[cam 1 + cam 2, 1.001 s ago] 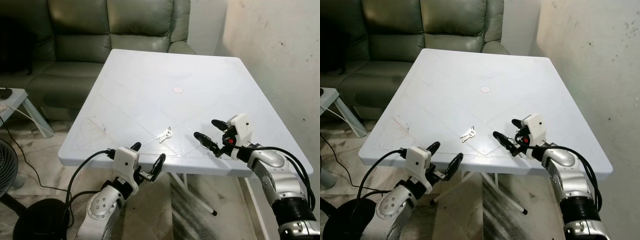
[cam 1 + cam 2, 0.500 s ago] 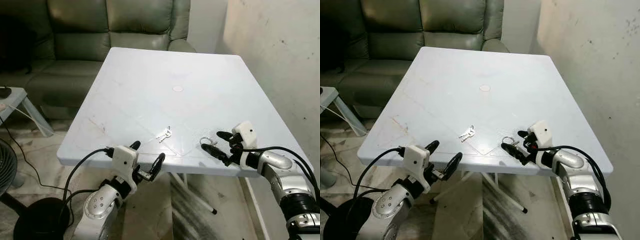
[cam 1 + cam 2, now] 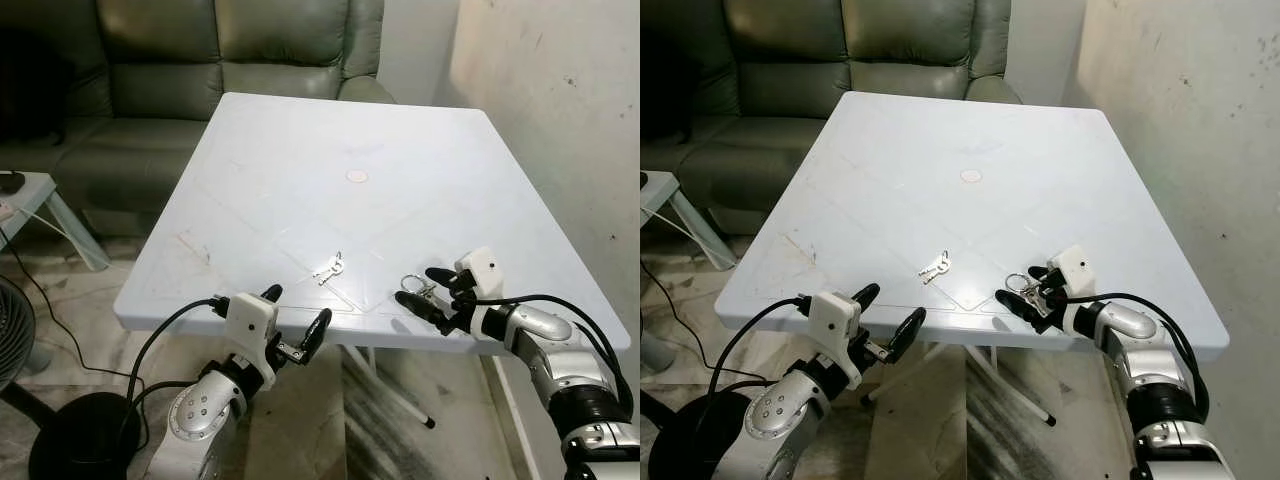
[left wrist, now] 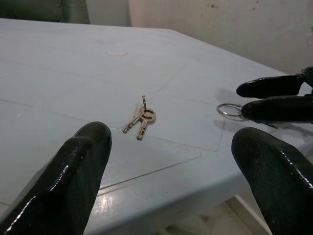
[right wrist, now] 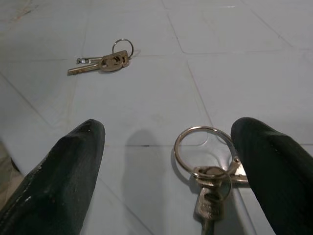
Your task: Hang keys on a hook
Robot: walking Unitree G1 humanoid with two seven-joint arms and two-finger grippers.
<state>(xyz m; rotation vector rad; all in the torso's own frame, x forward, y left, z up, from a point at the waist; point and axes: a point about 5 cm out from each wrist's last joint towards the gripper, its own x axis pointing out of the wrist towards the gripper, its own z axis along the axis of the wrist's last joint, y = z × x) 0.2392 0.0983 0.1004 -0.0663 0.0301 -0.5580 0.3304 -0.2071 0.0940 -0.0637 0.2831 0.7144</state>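
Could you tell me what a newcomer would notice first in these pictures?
Two sets of keys on a white table: the small keys near its front edge, and a key ring between the right gripper's open fingers. The left gripper hangs open above the table edge.

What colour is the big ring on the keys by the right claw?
Silver, shiny metal. The key ring shows best in the right wrist view, lying on the white table.

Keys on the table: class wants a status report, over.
Right gripper open, fingers either side of the ringed keys. Left gripper open, off the table's near edge. Second key bunch lies untouched. No hook seen.
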